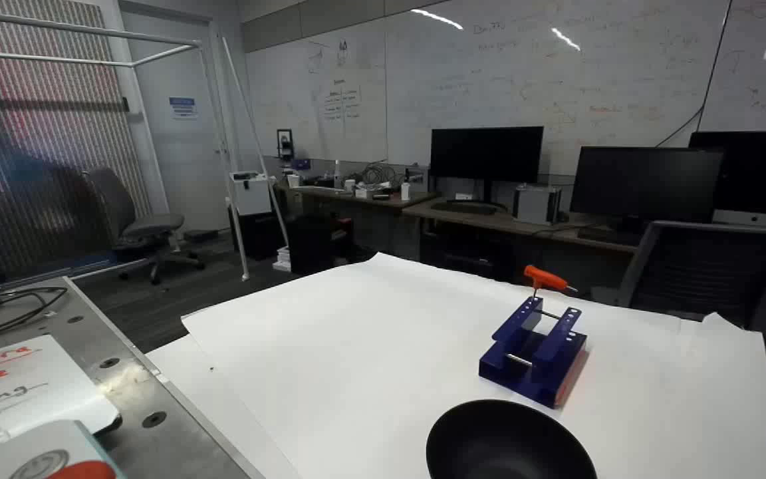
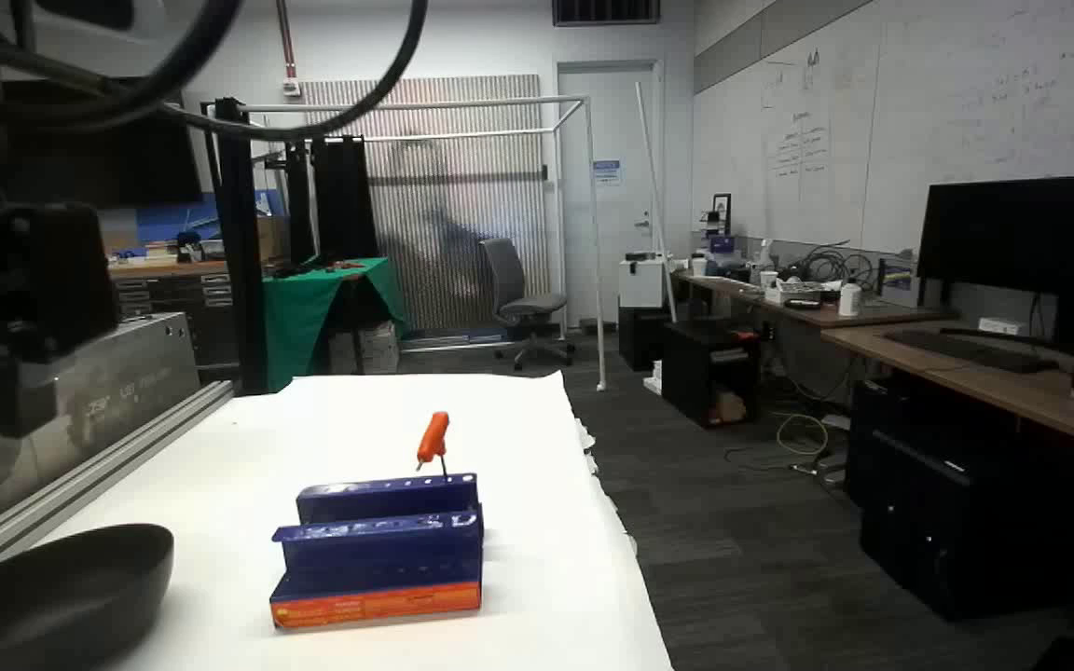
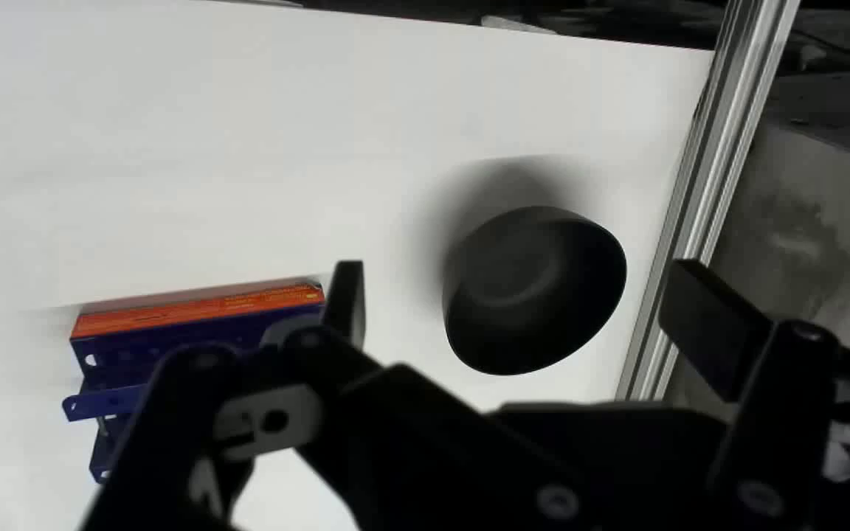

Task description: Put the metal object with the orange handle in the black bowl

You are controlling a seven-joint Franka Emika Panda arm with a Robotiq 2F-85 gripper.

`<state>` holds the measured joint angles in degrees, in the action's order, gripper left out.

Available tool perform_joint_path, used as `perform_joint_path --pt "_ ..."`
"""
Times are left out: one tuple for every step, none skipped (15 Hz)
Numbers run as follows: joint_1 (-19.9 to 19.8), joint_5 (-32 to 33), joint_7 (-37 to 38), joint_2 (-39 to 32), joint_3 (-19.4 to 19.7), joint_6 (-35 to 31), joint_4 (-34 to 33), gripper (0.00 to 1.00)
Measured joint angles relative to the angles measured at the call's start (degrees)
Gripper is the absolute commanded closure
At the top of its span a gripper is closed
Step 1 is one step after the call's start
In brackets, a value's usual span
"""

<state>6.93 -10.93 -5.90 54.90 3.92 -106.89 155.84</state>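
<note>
The metal object with the orange handle (image 1: 546, 278) stands with its thin shaft down in a hole at one end of the dark-blue rack; its handle (image 2: 434, 438) is on top. In the wrist view it does not show. The black bowl (image 1: 509, 442) sits on the white-covered table beside the rack; it also shows in an exterior view (image 2: 61, 592) and the wrist view (image 3: 528, 335). My gripper (image 3: 530, 313) is open and empty, fingers wide apart, above the table. In an exterior view a finger (image 2: 22, 391) hangs at the left, above the bowl's height.
The dark-blue rack (image 1: 529, 386) has raised rails and an orange side (image 2: 378, 604). A metal rail (image 3: 705, 169) runs along the table edge near the bowl. Black cables (image 2: 313, 126) hang from the arm. Desks with monitors (image 1: 486, 154) stand behind the table.
</note>
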Motion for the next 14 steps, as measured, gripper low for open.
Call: perform_joint_path --pt "0.00 0.00 0.00 0.04 0.00 -0.02 -0.16 0.00" --pt "0.00 0.00 0.00 0.12 0.00 -0.02 -0.27 0.00" --pt "0.00 0.00 0.00 0.22 0.00 -0.02 -0.28 0.00" --pt "0.00 0.00 0.00 0.23 0.00 -0.02 -0.29 0.00" --pt "0.00 0.00 0.00 0.24 0.00 -0.02 -0.29 0.00" --pt "0.00 0.00 0.00 0.24 0.00 -0.02 -0.29 0.00" --pt "0.00 0.00 0.00 0.24 0.00 -0.02 -0.29 0.00" --pt "0.00 0.00 0.00 0.24 0.00 -0.02 -0.29 0.00" --pt "0.00 0.00 0.00 0.24 0.00 -0.02 -0.29 0.00" --pt "-0.12 0.23 0.00 0.16 -0.20 -0.07 -0.20 0.00" --pt "-0.33 0.73 0.00 -0.13 -0.49 -0.81 -0.07 0.00" --pt "-0.57 1.45 -0.02 -0.75 -0.72 -2.12 -0.09 0.00" --pt "-0.90 2.38 -0.03 -1.85 -0.83 -4.15 -0.33 0.00" --pt "-1.31 3.25 -0.03 -3.34 -0.83 -6.33 -0.86 0.00"
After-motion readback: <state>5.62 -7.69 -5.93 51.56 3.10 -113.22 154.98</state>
